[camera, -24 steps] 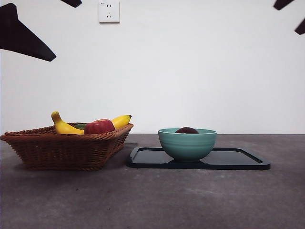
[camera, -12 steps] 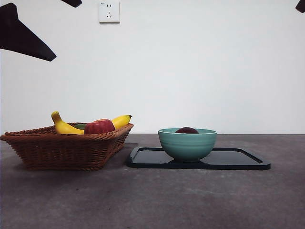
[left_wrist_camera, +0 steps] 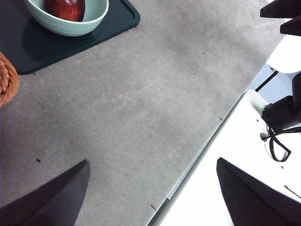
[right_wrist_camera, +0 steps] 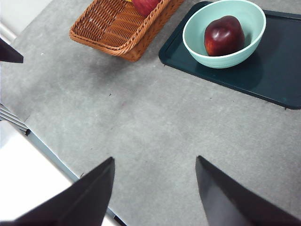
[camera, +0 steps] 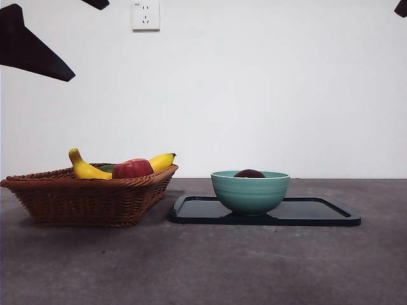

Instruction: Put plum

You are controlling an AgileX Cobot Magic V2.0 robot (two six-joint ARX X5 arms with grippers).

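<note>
The plum [camera: 249,173], dark maroon and glossy, lies in a teal bowl [camera: 250,192] that stands on a dark tray [camera: 318,213]. Only its top shows over the rim in the front view. It also shows in the left wrist view [left_wrist_camera: 66,8] and the right wrist view [right_wrist_camera: 224,35], inside the bowl [right_wrist_camera: 197,28]. My left gripper [left_wrist_camera: 150,197] is open and empty, high above bare table near the table's edge. My right gripper [right_wrist_camera: 155,188] is open and empty, high above the table, well away from the bowl.
A wicker basket [camera: 82,197] beside the tray holds a banana [camera: 86,168] and a red apple [camera: 132,169]. Black arm tips show at the top left [camera: 32,47] and the top right corner [camera: 400,6]. A wall socket [camera: 145,15] is on the back wall.
The black arm tip at the top right has drawn up and almost out of the front view. The plum, bowl, tray and basket have not moved.
</note>
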